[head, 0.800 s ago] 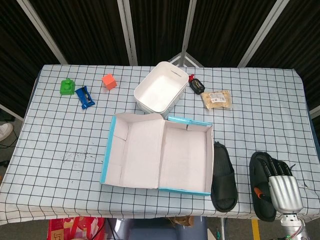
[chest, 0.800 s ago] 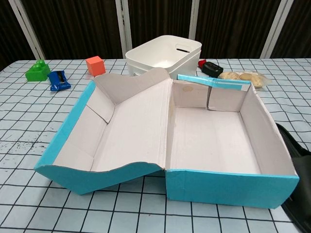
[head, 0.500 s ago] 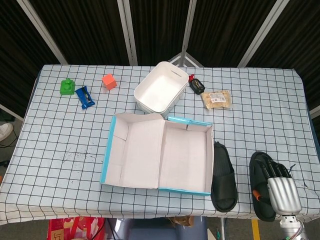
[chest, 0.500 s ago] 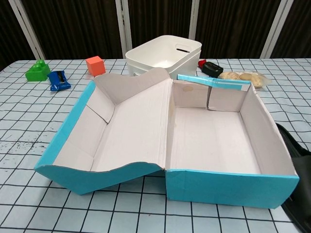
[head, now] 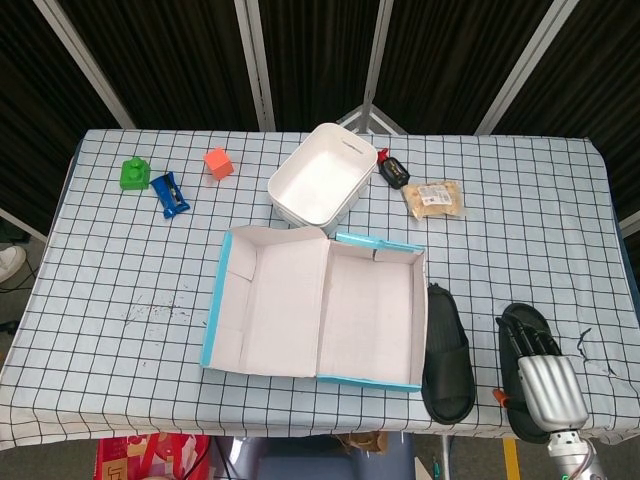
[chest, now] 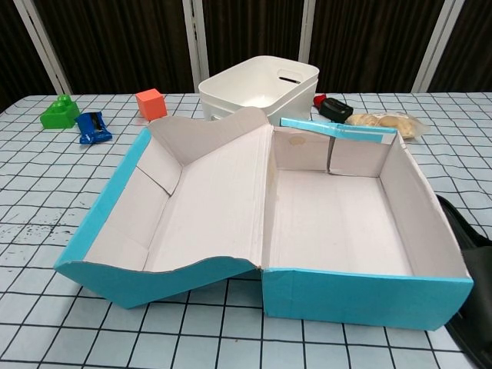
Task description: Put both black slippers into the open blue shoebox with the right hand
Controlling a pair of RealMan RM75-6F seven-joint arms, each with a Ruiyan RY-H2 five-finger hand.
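Observation:
The open blue shoebox (head: 372,248) (chest: 361,296) lies mid-table with its lid folded out to the left and nothing inside. One black slipper (head: 447,350) (chest: 464,227) lies right beside the box's right wall. The second black slipper (head: 522,330) lies further right, near the front edge. My right hand (head: 545,385) hovers above this second slipper, its fingers (head: 531,343) stretched over the strap and its thumb at the slipper's left edge. The slipper still lies flat on the table. The chest view does not show this hand, and the left hand appears in neither view.
A white bin (head: 320,185) (chest: 261,92) stands behind the box. A snack bag (head: 434,198) and a small black-red item (head: 393,171) lie at the back right. An orange cube (head: 218,162), a blue toy (head: 169,193) and a green block (head: 133,173) sit at the back left.
My right hand has moved towards the front edge and a little left above the right slipper, and its fingers have drawn closer together. Both slippers and the box have stayed put.

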